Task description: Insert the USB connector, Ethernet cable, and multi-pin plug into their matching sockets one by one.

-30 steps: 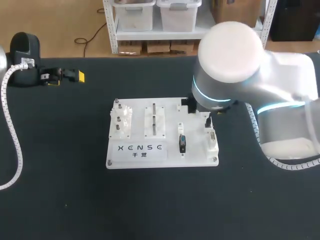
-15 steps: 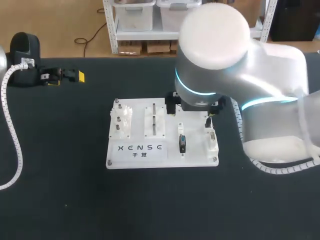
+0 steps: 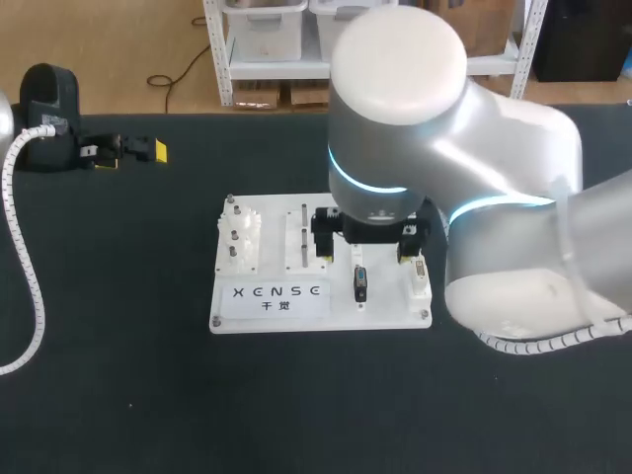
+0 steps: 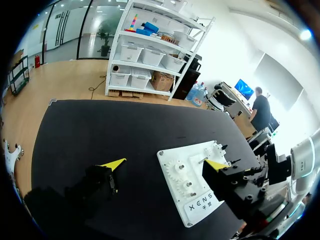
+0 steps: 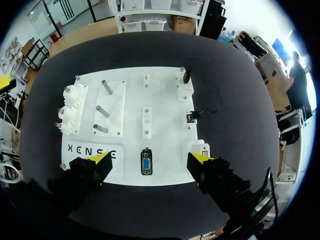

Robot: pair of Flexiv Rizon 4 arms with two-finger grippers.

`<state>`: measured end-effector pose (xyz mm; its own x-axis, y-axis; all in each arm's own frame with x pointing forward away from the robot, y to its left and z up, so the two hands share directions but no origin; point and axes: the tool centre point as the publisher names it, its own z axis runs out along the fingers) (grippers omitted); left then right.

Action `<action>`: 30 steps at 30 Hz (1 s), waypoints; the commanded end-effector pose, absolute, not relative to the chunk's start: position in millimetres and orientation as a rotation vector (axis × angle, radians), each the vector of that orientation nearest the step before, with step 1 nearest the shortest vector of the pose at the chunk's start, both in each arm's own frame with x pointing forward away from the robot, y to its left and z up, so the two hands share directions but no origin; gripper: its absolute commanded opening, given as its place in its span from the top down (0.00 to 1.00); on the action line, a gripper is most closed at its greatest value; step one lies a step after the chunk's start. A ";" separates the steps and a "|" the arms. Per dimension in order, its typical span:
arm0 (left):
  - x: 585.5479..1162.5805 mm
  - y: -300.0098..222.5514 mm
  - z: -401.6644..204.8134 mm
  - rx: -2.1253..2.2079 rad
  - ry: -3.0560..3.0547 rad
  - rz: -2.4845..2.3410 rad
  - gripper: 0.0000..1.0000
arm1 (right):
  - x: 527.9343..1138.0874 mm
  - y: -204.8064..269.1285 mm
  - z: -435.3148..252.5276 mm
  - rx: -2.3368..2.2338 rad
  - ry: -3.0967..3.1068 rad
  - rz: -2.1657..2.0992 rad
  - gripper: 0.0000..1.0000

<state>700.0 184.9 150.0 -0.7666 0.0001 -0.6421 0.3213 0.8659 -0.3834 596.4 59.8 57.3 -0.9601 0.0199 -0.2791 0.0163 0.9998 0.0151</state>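
On 1 white board, 3 metal pegs, 1 blue multi-pin connector

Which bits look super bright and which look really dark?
Head view: the right arm has a gleaming white cap with a blue ring glowing below it, while the black table looks dark. Right wrist view: the white board is the brightest thing on the table. Left wrist view: the left pincer is shadowy except its yellow tips.

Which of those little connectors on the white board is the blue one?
The multi-pin connector beside the lettering: its face is blue. The corner connector and the wired connector are plain black.
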 end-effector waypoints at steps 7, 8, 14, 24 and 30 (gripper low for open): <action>700.0 184.9 150.0 0.232 2.374 -0.636 0.00 | 592.9 63.3 41.2 0.026 2.904 -0.003 0.00; 700.0 184.9 150.0 0.232 2.374 -0.636 0.00 | 592.7 63.4 40.4 0.024 2.906 -0.002 0.00; 700.0 184.9 150.0 0.232 2.374 -0.636 0.00 | 596.1 62.9 27.1 0.003 2.908 0.003 0.00; 700.0 184.9 150.0 0.232 2.374 -0.636 0.00 | 601.8 62.1 11.9 -0.020 2.926 0.030 0.00; 700.0 184.9 150.0 0.232 2.374 -0.636 0.00 | 602.8 63.9 9.9 -0.014 2.931 0.045 0.00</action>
<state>700.0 184.9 150.0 -0.7666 0.0001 -0.6421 0.3213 0.8659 -0.3834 601.1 63.0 10.7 -0.9768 -0.0056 -0.2141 -0.0116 0.9996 0.0269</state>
